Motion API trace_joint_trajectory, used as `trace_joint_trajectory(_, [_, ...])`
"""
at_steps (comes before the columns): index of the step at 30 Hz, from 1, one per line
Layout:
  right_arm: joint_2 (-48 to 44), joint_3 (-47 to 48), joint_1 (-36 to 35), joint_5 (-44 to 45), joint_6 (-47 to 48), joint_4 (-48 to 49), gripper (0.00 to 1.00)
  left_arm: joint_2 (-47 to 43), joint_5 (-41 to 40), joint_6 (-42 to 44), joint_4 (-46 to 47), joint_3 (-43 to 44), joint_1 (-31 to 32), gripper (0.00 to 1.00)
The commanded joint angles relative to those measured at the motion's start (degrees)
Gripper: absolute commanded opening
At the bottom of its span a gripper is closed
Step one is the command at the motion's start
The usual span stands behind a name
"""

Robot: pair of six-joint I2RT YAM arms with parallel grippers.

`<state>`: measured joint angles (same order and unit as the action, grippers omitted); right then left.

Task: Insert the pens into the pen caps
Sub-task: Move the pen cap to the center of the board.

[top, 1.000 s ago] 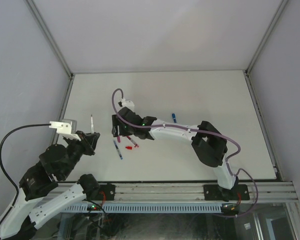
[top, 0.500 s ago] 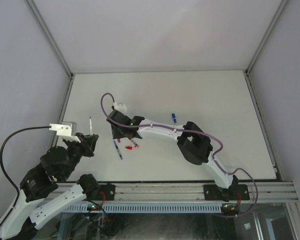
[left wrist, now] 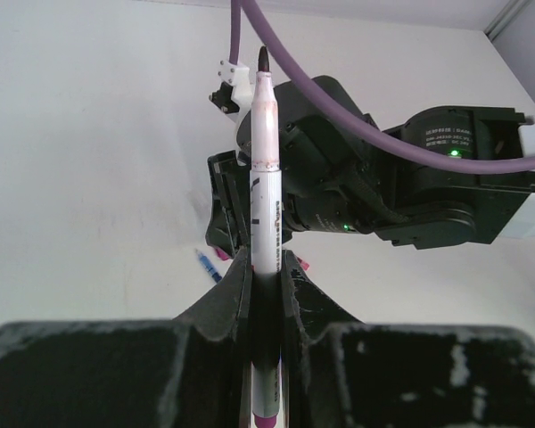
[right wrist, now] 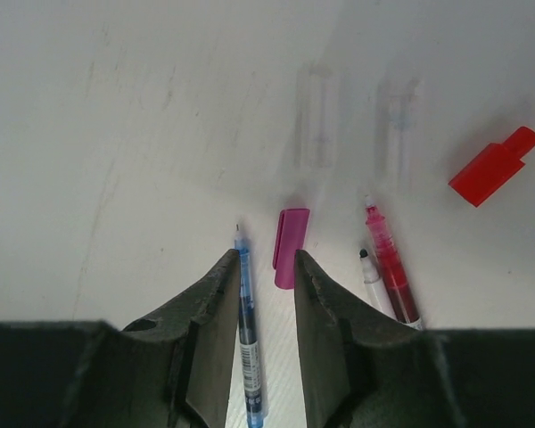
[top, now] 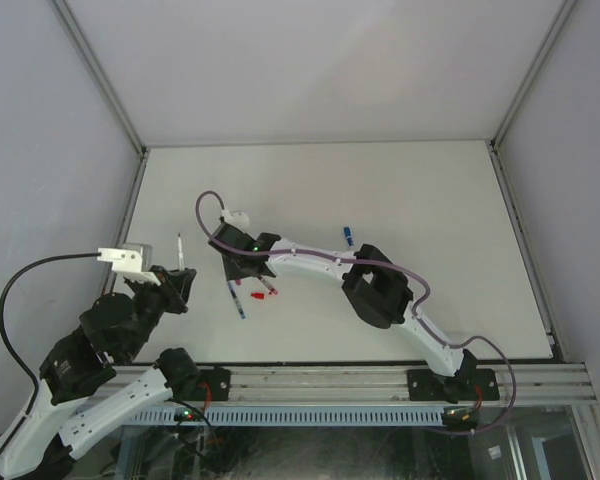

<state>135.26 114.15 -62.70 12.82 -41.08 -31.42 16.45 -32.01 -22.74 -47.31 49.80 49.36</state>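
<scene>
**One pen (left wrist: 266, 178) held, magenta cap (right wrist: 291, 245) loose**

The left gripper (left wrist: 266, 285) clamped the light, stiff pen low on its barrel, above the table's (top: 430, 200) near left. The right gripper (right wrist: 266, 267), jaws narrowly parted, hung over the magenta cap, which was probably slippery and best pinched across its sides.

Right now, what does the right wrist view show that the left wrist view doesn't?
Only right wrist: a red cap. Only left wrist: the left claw shut on an uncapped pen, with the right arm beyond it. Both: a magenta cap at the tips of the open right claw, a red pen, the blue pen on the table.
</scene>
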Motion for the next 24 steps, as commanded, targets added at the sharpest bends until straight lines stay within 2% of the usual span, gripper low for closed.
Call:
trace_joint_trajectory(1, [1.0,3.4,0.1,0.3,0.9,-1.0,0.30,-0.6,-1.1,1.5,1.3,-1.0,-0.2,0.00])
trace_joint_trajectory(24, [7.1,9.0,0.1,3.1,3.8,-6.6,0.24,-0.3,-1.1,1.3,1.3,-1.0,-0.2,0.00])
